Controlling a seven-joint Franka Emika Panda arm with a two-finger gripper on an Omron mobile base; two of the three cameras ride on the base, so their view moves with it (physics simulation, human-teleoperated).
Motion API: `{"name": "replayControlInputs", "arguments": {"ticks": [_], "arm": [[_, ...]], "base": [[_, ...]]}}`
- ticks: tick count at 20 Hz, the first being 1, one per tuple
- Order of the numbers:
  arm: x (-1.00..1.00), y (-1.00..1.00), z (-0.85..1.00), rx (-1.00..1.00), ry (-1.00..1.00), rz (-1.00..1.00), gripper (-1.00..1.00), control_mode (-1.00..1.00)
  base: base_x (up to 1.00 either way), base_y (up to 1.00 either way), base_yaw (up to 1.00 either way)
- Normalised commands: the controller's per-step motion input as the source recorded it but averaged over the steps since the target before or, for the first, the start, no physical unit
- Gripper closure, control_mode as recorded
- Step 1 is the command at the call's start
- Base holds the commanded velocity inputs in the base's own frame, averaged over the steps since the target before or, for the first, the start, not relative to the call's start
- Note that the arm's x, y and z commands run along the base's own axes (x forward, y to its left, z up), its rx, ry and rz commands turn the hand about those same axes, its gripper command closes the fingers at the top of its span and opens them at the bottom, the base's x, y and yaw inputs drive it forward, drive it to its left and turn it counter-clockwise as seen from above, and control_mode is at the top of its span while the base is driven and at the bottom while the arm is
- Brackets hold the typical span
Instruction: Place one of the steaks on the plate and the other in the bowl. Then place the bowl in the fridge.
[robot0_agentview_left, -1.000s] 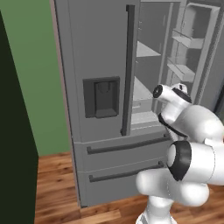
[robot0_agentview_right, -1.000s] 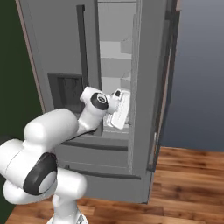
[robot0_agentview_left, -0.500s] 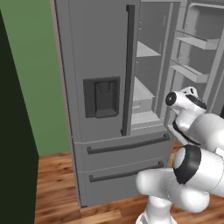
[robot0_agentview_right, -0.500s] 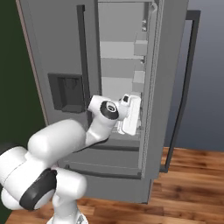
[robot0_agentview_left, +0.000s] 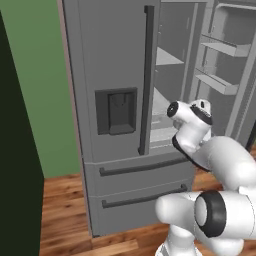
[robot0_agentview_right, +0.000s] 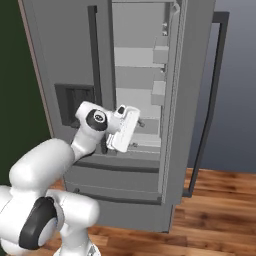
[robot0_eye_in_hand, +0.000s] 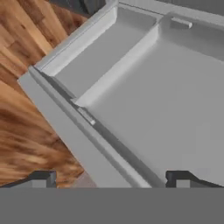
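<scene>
The fridge (robot0_agentview_left: 115, 60) (robot0_agentview_right: 65, 55) stands in front of me, its left door shut and its right door (robot0_agentview_right: 192, 100) swung open. My gripper (robot0_agentview_right: 136, 124) (robot0_agentview_left: 199, 106) hangs at the lower shelves of the open compartment, open and holding nothing. In the hand view the gripper (robot0_eye_in_hand: 113, 177) faces the inner side of the open right door, its fingertips (robot0_eye_in_hand: 43, 177) wide apart. The steaks, the plate and the bowl are out of view.
The open door carries shelves (robot0_agentview_left: 222, 47) on its inner side, close to my arm's right. The dispenser panel (robot0_agentview_left: 116, 111) and two drawers (robot0_agentview_left: 140, 197) lie left and below. Wooden floor (robot0_agentview_right: 215, 220) spreads around the fridge; a dark wall (robot0_agentview_left: 15, 150) stands at left.
My hand swung right toward the open door, then back left to the shelves. The right door stands a little wider than a second ago. The jaws stayed open.
</scene>
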Motion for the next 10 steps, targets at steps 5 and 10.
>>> {"name": "replayControlInputs", "arguments": {"ticks": [5,10], "arm": [[0.27,0.16,-0.50,0.78,-0.35,-0.52,-1.00,-1.00],[0.18,0.10,-0.43,0.71,-0.51,-0.59,-1.00,-1.00]], "base": [[0.00,0.00,0.00],[0.00,0.00,0.00]]}}
